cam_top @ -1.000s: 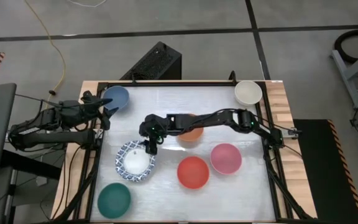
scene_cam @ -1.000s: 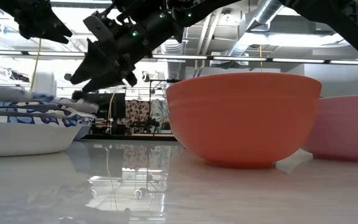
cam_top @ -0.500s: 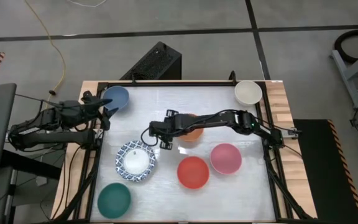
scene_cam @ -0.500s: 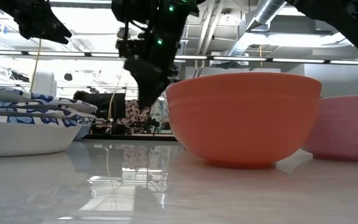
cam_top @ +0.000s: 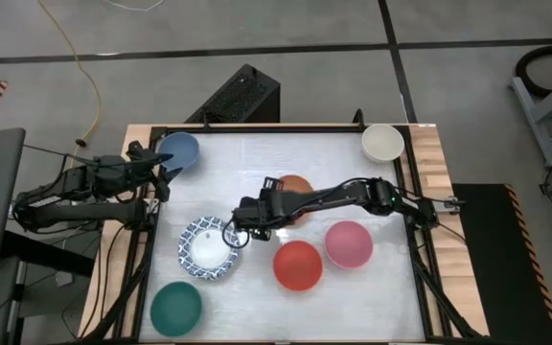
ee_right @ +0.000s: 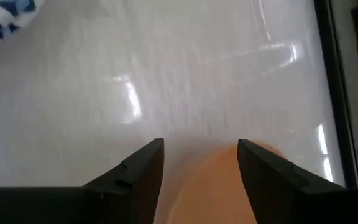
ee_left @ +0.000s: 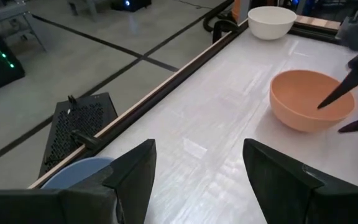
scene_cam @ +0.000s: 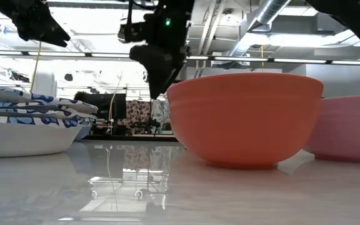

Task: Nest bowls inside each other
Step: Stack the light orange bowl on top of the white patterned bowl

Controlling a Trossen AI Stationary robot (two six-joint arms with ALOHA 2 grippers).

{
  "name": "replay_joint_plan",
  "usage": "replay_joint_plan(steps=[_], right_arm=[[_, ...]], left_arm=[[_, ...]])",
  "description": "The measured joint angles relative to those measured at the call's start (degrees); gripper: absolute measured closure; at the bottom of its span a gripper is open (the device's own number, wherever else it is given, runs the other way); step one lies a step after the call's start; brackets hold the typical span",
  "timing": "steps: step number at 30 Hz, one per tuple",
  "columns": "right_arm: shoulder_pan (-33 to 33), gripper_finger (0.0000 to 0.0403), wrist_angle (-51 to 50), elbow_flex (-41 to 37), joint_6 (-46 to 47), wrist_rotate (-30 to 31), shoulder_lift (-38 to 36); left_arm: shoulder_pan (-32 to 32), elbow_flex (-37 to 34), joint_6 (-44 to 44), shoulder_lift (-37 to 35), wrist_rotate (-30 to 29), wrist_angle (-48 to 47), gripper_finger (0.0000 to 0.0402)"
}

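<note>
Open above the bench, beside the stacked patterned bowls

The blue-patterned bowls (cam_top: 209, 248) (cam_top: 235, 233), nested in one stack, sit just beside my right end effector, on the side away from my arm; its fingers (ee_right: 143, 163) stand wide, holding nothing. The orange bowl (cam_top: 296, 195) is close behind it, under my forearm. The red bowl (cam_top: 297, 265) and pink bowl (cam_top: 348, 243) lie near, the green bowl (cam_top: 176, 308) and cream bowl (cam_top: 382, 143) farther off. My left end effector (cam_top: 168, 173) hovers wide at the blue bowl (cam_top: 179, 149).
</note>
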Motion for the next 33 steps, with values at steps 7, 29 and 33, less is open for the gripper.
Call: replay_joint_plan(steps=[7, 29, 33], right_arm=[[-0.9, 0.0179, -9.3, 0.9, 11.0, -1.2, 0.0], [-4.7, 0.0182, -5.5, -4.5, 11.1, -11.3, 0.7], [-5.6, 0.0209, -6.5, -5.7, 11.1, -11.8, 0.8]], left_arm=[[0.0, 0.0, -0.5, 0.0, 0.0, -0.2, 0.0169], [0.0, 0.0, -1.8, 0.0, 0.0, -1.4, 0.0169], [0.0, 0.0, -1.8, 0.0, 0.0, -1.3, 0.0169]])
